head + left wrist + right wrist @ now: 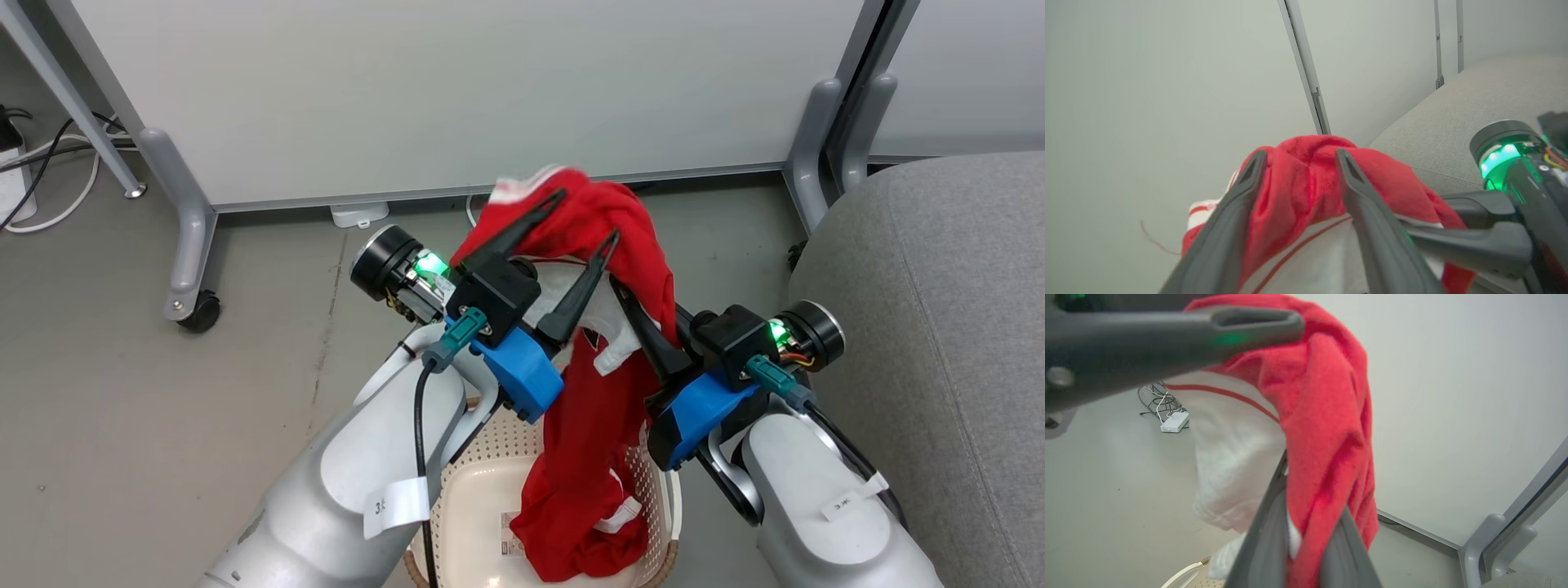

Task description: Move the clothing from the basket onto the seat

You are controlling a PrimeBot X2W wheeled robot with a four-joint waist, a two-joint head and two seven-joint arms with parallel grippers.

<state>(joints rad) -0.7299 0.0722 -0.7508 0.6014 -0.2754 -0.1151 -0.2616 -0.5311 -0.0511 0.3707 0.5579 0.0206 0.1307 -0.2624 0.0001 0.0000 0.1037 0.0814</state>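
At nine o'clock in the head view we see a black wheel [198,311] under the foot of a pale partition [490,90]. Nearer the centre, our left claw [588,219] points toward one o'clock. Its jaws stand apart, with a thick bunch of the clothing [596,408] behind them. We cannot tell whether they press it or not. The red fabric, with white lining showing, peaks at the left claw's tips and hangs toward six o'clock. Its lower end lies inside the basket [478,523], beside the sticker [506,527] on the bottom. Just right of the cloth, our right claw [633,306] points toward eleven o'clock, clenched on a fold of the same fabric. The right wrist view shows red cloth squeezed between its narrow jaws. At three o'clock lies the grey seat [939,327], apart from the clothing.
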